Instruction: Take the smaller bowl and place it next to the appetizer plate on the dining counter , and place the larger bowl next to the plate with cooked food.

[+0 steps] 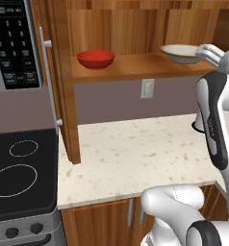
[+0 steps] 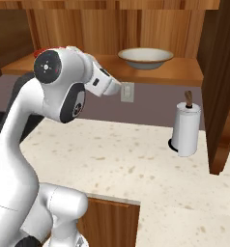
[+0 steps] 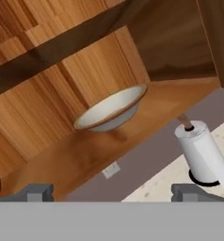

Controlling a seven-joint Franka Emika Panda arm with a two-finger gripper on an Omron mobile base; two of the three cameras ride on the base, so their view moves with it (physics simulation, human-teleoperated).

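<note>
Two dark fingertips (image 3: 38, 192) of the hand (image 3: 113, 193) stand spread and empty at the hand view's bottom edge. Beyond them, mid-frame on the wooden shelf (image 3: 71, 160), tilts the larger bowl (image 3: 113, 109), shallow, cream, brown-rimmed. The smaller bowl (image 1: 95, 58), glossy red, sits well apart toward that shelf's left end.

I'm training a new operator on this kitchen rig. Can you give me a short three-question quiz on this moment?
1. True or false: the smaller bowl and the larger bowl sit on the same wooden shelf.
2. What stands on the counter below the larger bowl's end of the shelf?
A) kettle B) paper towel roll C) toaster
3. Is the gripper open or shut?

Key: 1 true; 2 B; 3 open, holding nothing.
</note>
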